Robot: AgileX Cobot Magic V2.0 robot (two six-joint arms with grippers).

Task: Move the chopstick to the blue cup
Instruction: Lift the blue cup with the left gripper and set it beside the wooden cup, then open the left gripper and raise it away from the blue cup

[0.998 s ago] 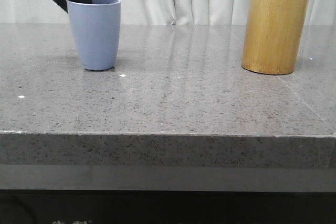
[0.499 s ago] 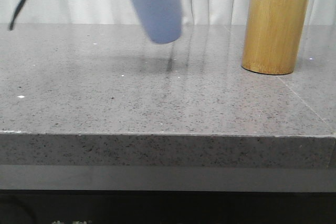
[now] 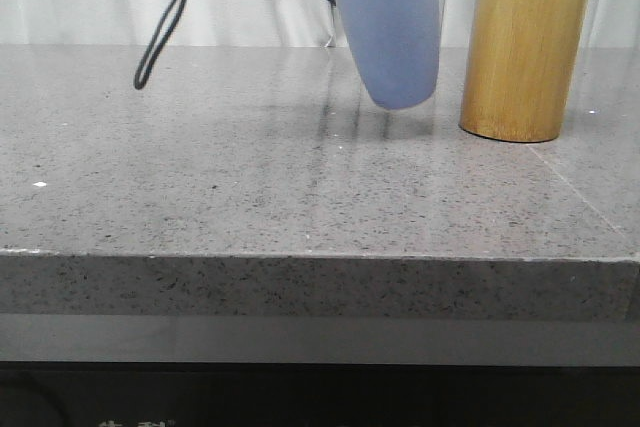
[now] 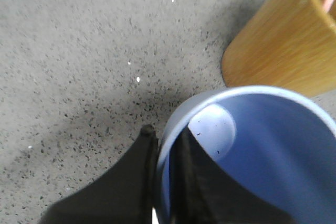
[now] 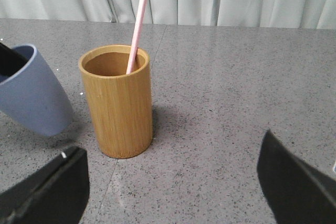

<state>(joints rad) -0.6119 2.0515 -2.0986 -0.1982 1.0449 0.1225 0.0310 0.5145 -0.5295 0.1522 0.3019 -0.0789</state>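
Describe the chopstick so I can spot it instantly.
On the grey stone table stands a tall bamboo cylinder, beside the tilted blue cup. The chopstick leans inside the cylinder, rising above its rim: thin, straight, pale pink.

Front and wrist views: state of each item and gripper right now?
Matte periwinkle-blue tumbler: lifted off the table, tilted, empty, rim pinched by the left gripper.
Thin pale pink chopstick: standing in the bamboo cylinder, leaning on its rim.
Yellow-brown bamboo cylinder: upright on the table, beside the tumbler.
Left gripper: shut, one finger inside the tumbler's wall, one outside.
Right gripper: open, holding nothing.
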